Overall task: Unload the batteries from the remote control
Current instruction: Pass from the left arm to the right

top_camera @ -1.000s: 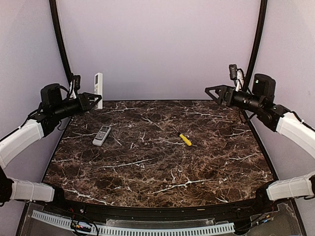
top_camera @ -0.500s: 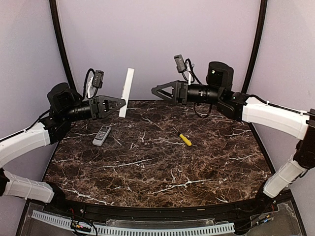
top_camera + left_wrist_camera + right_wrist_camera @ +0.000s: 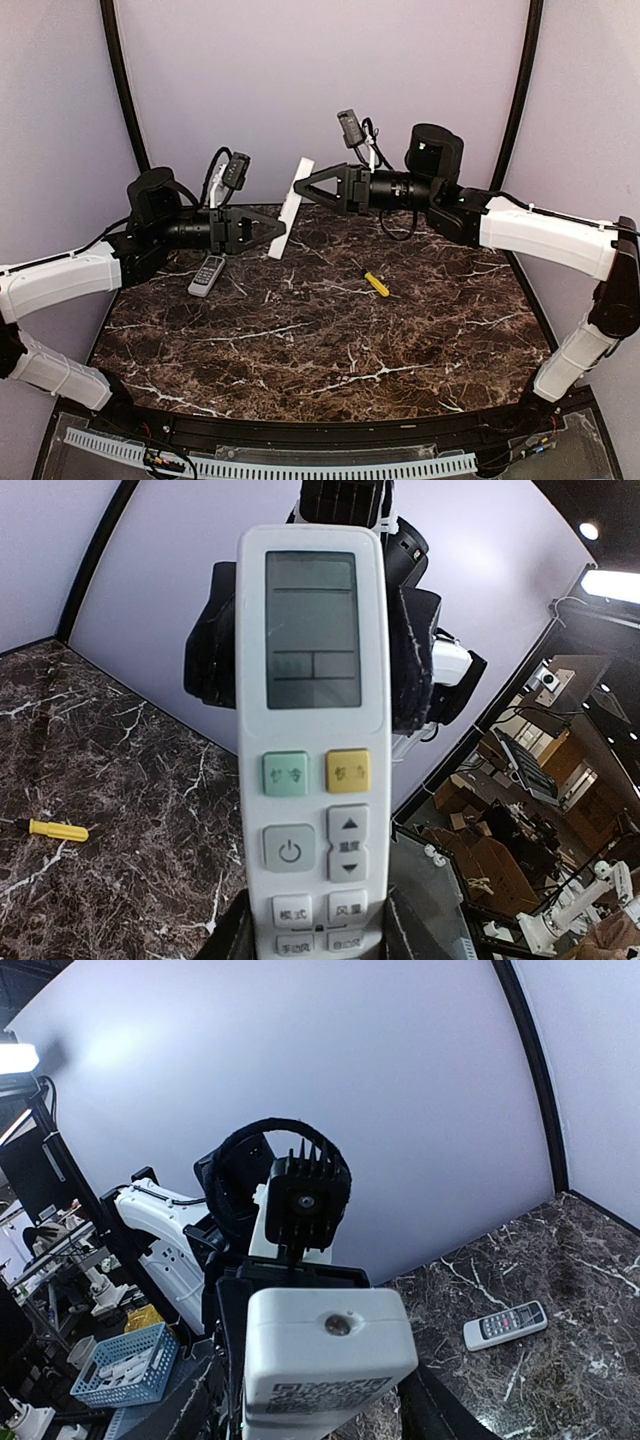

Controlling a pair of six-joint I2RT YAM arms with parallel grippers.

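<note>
A long white remote (image 3: 290, 210) with a display and buttons is held up above the table's back, tilted. My left gripper (image 3: 280, 228) is shut on its lower end; the left wrist view shows its button face (image 3: 312, 730) with my left gripper (image 3: 318, 932) at the bottom. My right gripper (image 3: 298, 187) is closing round its upper end, one finger on each side; the right wrist view shows the remote's end face (image 3: 330, 1350) inside my right gripper (image 3: 325, 1415). No batteries are in view.
A small grey remote (image 3: 207, 275) lies on the marble table (image 3: 330, 350) at the left, and shows in the right wrist view (image 3: 505, 1325). A yellow-handled stick tool (image 3: 377, 284) lies right of centre, and shows in the left wrist view (image 3: 58, 830).
Both arms have swung in from the sides to the middle. The left carried the white remote rightward and tilted it. The right gripper has come onto its upper end.
</note>
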